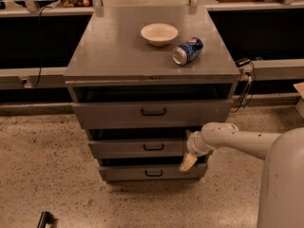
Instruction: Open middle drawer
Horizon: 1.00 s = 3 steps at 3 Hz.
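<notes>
The grey cabinet (pixel 118 46) has three drawers. The middle drawer (pixel 128 148) has a shallow grey front and a small black bar handle (pixel 153 147); its front stands slightly forward, with a dark gap above it. My gripper (pixel 187 161) hangs from the white arm (pixel 237 139) at the right end of the middle drawer's front, its cream finger (pixel 186 163) pointing down over the gap above the bottom drawer. It is to the right of the handle, not on it.
The taller top drawer (pixel 152 112) and the bottom drawer (pixel 152 173) also stand slightly out. A white bowl (pixel 159 33) and a blue can (pixel 187 51) on its side lie on the cabinet top. Speckled floor lies around the cabinet. A dark counter runs behind.
</notes>
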Available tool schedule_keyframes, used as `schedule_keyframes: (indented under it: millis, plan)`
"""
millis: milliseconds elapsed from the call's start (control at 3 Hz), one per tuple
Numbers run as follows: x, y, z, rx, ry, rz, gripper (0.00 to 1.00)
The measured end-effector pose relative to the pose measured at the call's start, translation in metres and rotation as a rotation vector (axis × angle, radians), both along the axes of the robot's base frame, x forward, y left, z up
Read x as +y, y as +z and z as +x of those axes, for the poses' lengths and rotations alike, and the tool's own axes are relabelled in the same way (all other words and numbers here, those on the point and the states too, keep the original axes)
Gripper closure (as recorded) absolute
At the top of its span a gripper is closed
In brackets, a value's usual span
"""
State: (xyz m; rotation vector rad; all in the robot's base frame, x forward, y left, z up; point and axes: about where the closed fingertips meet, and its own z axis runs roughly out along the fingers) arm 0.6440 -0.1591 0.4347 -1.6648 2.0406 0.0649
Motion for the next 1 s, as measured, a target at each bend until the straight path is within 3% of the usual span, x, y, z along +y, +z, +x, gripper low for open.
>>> schedule_keyframes:
  millis: [667,1000]
  plan:
    - [0.0011,0.0008,0.0068,-0.003,0.006,0.004,0.42]
    - [0.0089,-0.0008,0.0022,0.018,0.034,0.0,0.5]
